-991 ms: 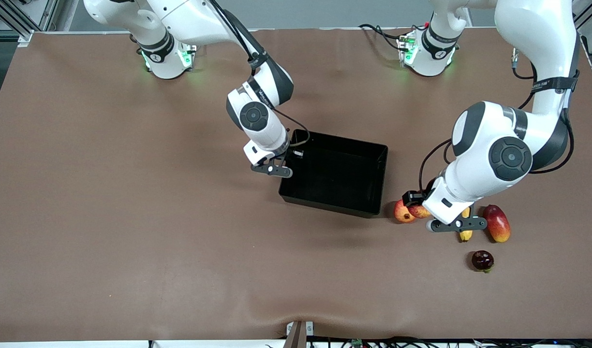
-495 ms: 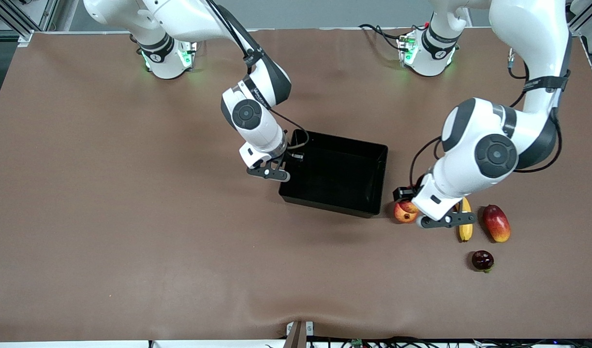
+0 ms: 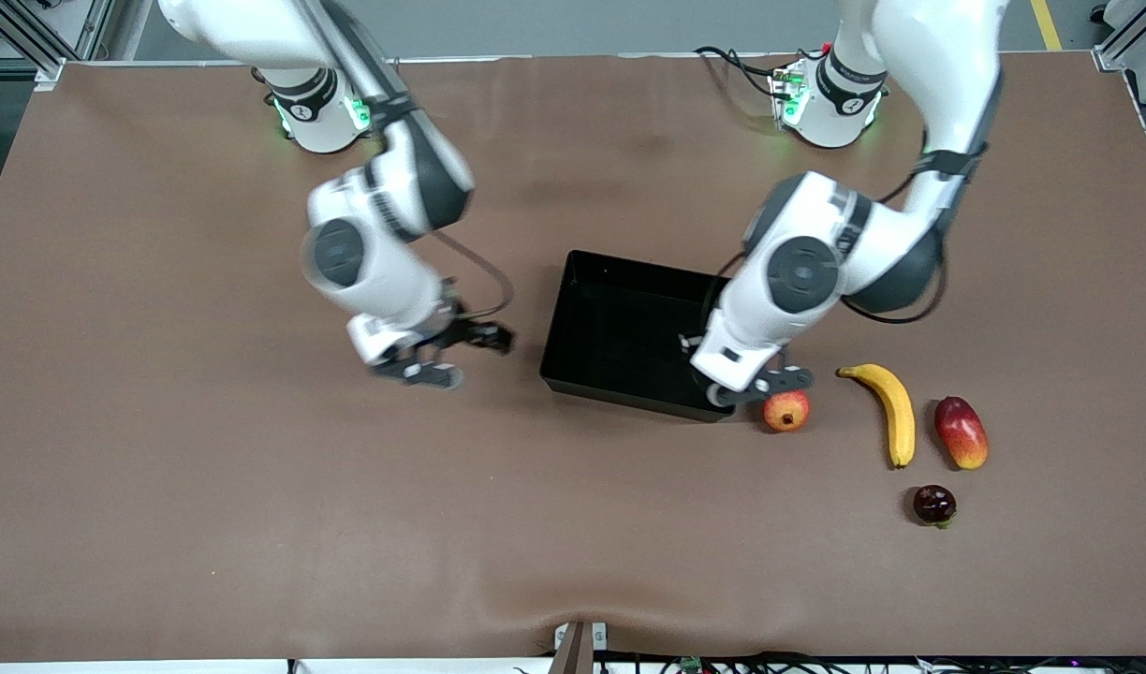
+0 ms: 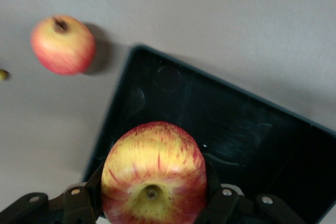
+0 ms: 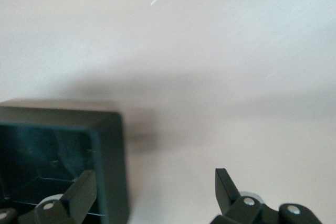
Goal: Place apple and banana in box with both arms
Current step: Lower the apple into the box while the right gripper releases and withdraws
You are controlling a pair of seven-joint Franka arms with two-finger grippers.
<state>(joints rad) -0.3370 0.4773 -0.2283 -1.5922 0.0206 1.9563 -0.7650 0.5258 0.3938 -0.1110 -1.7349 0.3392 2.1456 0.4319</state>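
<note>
The brown desk (image 3: 208, 487) carries everything. At its middle sits the box (image 3: 573, 309), a black tray; the part of its floor that shows is bare.

The left pincer (image 4: 152, 211) hangs over the corner of the box nearest the loose fruit, clamped on the apple (image 4: 153, 170), which sits between the fingers (image 4: 79, 205) with its stem dimple facing the wrist camera. The apple is above the box's floor, not resting on it.

The right pincer (image 5: 155, 190) is over bare desk just beside the box's end toward the right arm, its fingers (image 5: 81, 192) spread wide with nothing between them.

The banana (image 3: 889, 407) lies on the desk toward the left arm's end, well apart from the box. Beside it is a red-yellow mango (image 3: 961, 432). A round red-orange fruit (image 3: 786, 410) with a dark crown tip rests just beside the box's near corner. A small dark fruit (image 3: 933, 504) lies nearer the front camera than the mango.
</note>
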